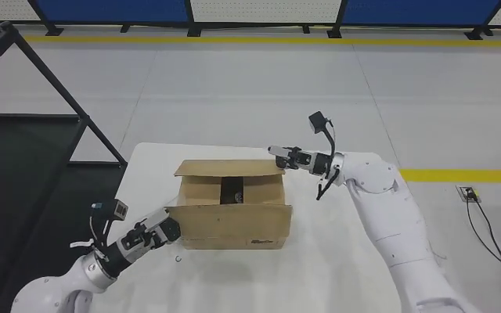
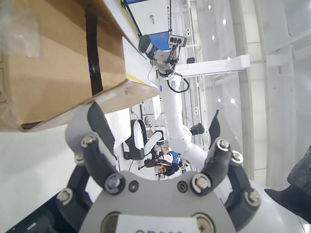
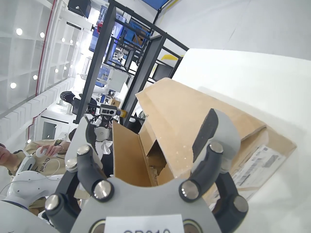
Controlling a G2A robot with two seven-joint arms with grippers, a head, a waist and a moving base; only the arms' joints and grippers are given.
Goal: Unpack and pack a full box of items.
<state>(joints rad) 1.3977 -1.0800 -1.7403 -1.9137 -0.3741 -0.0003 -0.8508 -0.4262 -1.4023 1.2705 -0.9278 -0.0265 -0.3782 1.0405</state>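
While the left gripper sits at the near left corner of the cardboard box, I see its fingers spread wide with nothing between them. The box stands mid-table with its flaps partly open. The gap between them is dark, and I cannot make out the contents. At the far right corner, the right gripper is likewise wide open and empty. One finger lies over the far flap; contact cannot be confirmed.

bright, even light from round ceiling lamps; the white tabletop nearly washes out, the box opening is dark, wrist views bow at edges.
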